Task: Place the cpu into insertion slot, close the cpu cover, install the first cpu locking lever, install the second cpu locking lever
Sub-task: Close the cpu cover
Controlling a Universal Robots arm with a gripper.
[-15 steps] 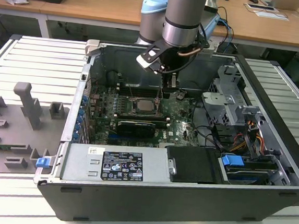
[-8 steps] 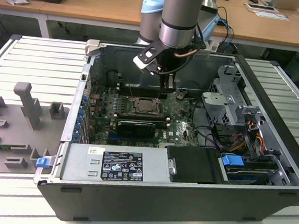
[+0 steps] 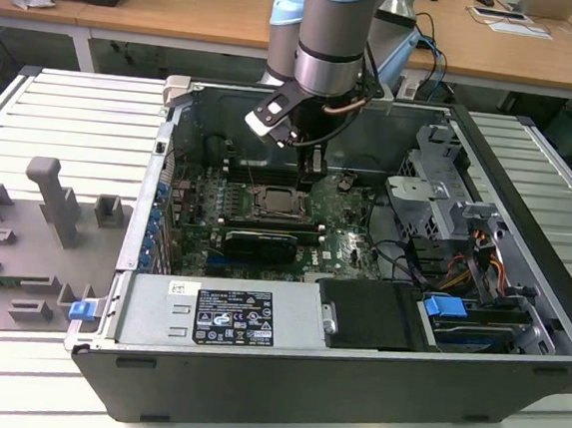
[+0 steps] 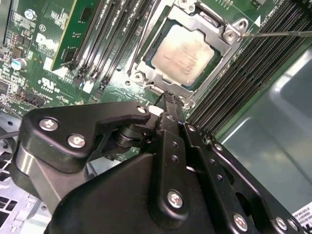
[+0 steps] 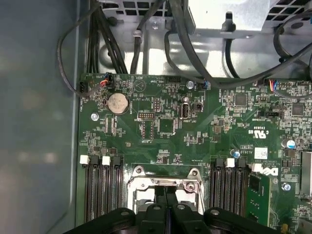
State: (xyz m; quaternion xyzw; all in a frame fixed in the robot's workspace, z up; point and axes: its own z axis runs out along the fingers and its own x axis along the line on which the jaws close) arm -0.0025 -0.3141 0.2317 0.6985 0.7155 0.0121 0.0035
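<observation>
Black gripper (image 4: pixel 169 100) links crowd the foreground of the second wrist view. Its two fingers are pressed together into one narrow tip, with nothing visible between them. Across the exterior view from its left, a grey fixture tray (image 3: pixel 34 232) lies outside the open computer case (image 3: pixel 351 390). Inside the case, the green motherboard (image 3: pixel 194 206) carries the insertion slot (image 3: pixel 266 210) near its middle. The gripper hangs just above the slot's far edge. The drive cage (image 3: pixel 432 177) and a blue tab (image 3: pixel 445 308) sit toward the exterior view's right. In the second wrist view, the cpu (image 4: pixel 183 48) lies flat in the slot. Its pale metal face shows through the window of the cpu cover (image 4: pixel 195 17), which looks folded down around it. From the cover's corner a thin wire locking lever (image 4: pixel 278 33) runs out over the memory slots (image 4: pixel 253 63). It is not latched. With the chip seated and the cover apparently closed, the step in hand reads as the first locking lever. The closed tip sits near the socket edge closest to the wrist and does not clearly touch anything. Lever work here would likely call for the shut tip to bear on the thin wire itself, pushing it down and sideways under its hook without sliding onto the cover or the neighbouring slots.
</observation>
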